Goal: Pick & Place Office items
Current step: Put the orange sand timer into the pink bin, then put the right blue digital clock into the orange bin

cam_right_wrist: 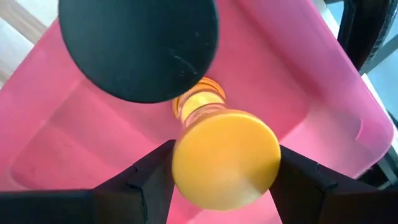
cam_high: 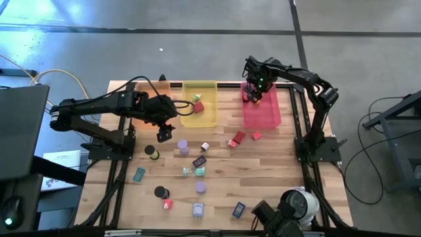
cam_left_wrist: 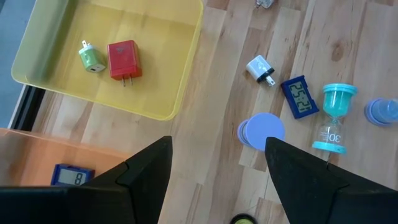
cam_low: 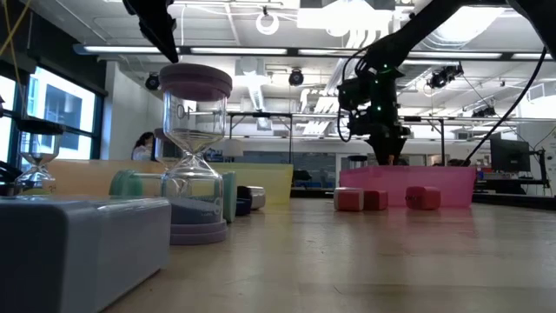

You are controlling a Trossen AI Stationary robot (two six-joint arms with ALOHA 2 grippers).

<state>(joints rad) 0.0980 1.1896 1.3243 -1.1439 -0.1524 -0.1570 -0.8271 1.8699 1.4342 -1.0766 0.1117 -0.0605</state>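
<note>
My right gripper [cam_high: 252, 94] [cam_right_wrist: 225, 149] hovers over the far left corner of the pink tray [cam_high: 266, 113] and is shut on a yellow hourglass [cam_right_wrist: 214, 140]. A black disc [cam_right_wrist: 140, 46], the top of another piece, stands in that tray right beside it. My left gripper [cam_high: 164, 133] [cam_left_wrist: 217, 143] is open above the table between the orange tray [cam_left_wrist: 31, 155] and the yellow tray [cam_high: 199, 112], holding nothing. A lavender hourglass stands on the wood below it. Small clocks, cubes and hourglasses, one of them teal, are scattered over the table. My right gripper pinches the yellow hourglass by its near end cap [cam_right_wrist: 186, 177], one finger on each side of the round cap. The fingers come from above, pointing down. The hourglass hangs upright below them, its glass body [cam_right_wrist: 199, 99] toward the pink tray's floor; whether it touches the floor is hidden.
The yellow tray holds a green plug [cam_left_wrist: 91, 57] and a red plug [cam_left_wrist: 124, 60]. A blue clock [cam_left_wrist: 71, 175] lies in the orange tray. Two red cubes [cam_high: 238, 138] sit near the pink tray. A white-grey round device [cam_high: 299, 204] stands at the near right corner.
</note>
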